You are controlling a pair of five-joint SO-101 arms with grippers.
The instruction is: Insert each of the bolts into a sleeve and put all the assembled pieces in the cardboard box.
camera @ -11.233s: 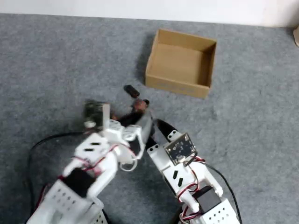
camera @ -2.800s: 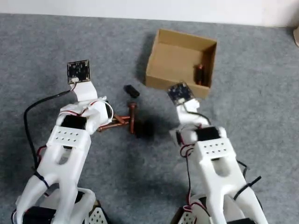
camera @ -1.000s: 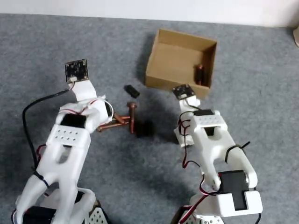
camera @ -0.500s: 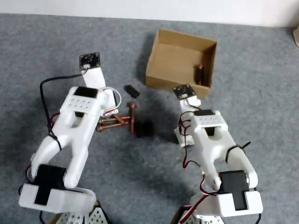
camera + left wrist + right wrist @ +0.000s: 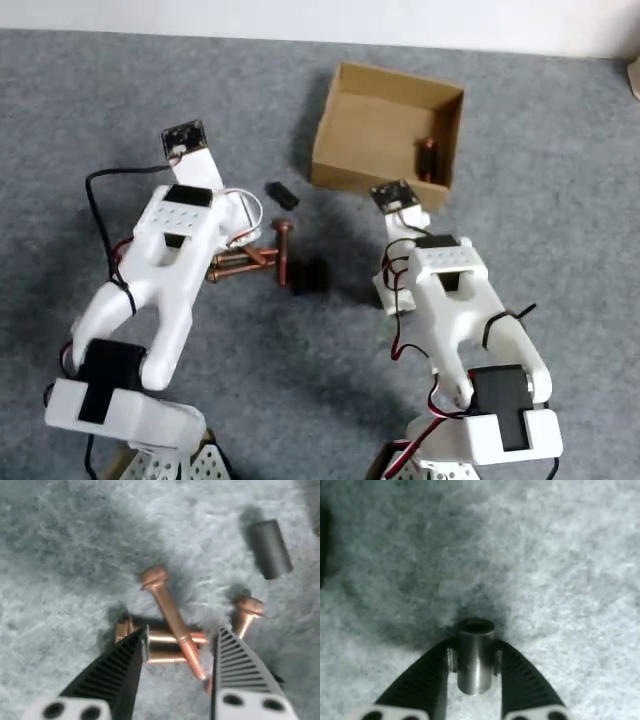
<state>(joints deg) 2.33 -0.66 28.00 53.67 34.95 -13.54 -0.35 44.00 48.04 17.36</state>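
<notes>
Several copper bolts (image 5: 172, 615) lie crossed in a heap on the grey carpet, seen in the high view as bolts (image 5: 250, 262). My left gripper (image 5: 180, 635) hangs open just above them, one finger on each side of the heap. A black sleeve (image 5: 270, 547) lies beyond the bolts, near the cardboard box (image 5: 330, 160). My right gripper (image 5: 475, 647) is shut on a grey sleeve (image 5: 476, 660) with its open end pointing away from the gripper, low over the carpet. One assembled piece (image 5: 427, 158) lies inside the box by its right wall.
Another dark sleeve (image 5: 310, 275) lies on the carpet between the two arms, right of the bolts. The left arm (image 5: 165, 260) and the right arm (image 5: 450, 300) stand side by side in front of the box. A cable (image 5: 100, 210) loops beside the left arm.
Over the last second the left arm has leaned forward and lowered its gripper over the bolt heap. The right arm has stayed still with the sleeve.
</notes>
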